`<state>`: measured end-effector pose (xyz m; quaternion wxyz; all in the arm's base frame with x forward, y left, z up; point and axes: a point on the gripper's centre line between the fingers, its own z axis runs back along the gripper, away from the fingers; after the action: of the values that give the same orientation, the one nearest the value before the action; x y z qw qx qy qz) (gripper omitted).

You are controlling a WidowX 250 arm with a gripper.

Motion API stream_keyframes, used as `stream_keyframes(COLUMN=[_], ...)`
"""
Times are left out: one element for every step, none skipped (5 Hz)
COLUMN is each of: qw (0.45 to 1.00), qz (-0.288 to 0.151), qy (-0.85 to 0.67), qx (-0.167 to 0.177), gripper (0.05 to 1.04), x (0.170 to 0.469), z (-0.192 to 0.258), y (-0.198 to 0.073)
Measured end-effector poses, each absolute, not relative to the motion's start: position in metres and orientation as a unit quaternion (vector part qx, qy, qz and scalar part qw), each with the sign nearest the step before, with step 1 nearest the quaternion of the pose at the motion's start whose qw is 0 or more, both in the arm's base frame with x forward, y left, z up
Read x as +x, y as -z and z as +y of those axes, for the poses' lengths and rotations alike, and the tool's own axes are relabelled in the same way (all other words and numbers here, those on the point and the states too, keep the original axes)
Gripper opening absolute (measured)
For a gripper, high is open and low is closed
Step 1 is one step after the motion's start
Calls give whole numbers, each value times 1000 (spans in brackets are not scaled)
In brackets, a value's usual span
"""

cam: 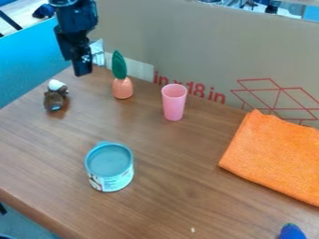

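The black gripper point(78, 58) hangs at the upper left, above the back edge of the wooden table point(181, 172). Nearest to it are a small brown toy with a white top point(55, 97), lower and to the left, and an orange carrot-like toy with a tall green leaf point(122, 88), which stands upright to the right. A pink cup point(174, 102) is upright farther right. Toward the front left stands a light blue tin point(109, 167) with a printed label. An orange cloth point(277, 156) lies flat at the right.
A cardboard wall point(205, 51) with red print runs along the back, and a blue panel point(28, 63) borders the left side. Part of a blue object point(291, 231) shows at the bottom right corner. The table's front edge slants across the lower left.
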<state>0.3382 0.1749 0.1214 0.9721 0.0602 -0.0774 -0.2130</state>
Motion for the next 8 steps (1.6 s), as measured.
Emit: stream_keyframes(qw=[965, 964, 957, 953, 950, 942, 934, 928], qz=[-116, -123, -116, -112, -113, -114, -124, -136], qy=[231, 235, 265, 280, 291, 313, 331, 345], qx=[30, 7, -1, -6, -9, -36, -50, -40], gripper=[1002, 1002, 1002, 1002, 1002, 1002, 1002, 1002], x=[360, 378, 398, 402, 402, 396, 398, 412], z=[184, 188, 184, 175, 172, 165, 160, 158], y=[-117, -105, -97, -95, -95, -85, -94, -106])
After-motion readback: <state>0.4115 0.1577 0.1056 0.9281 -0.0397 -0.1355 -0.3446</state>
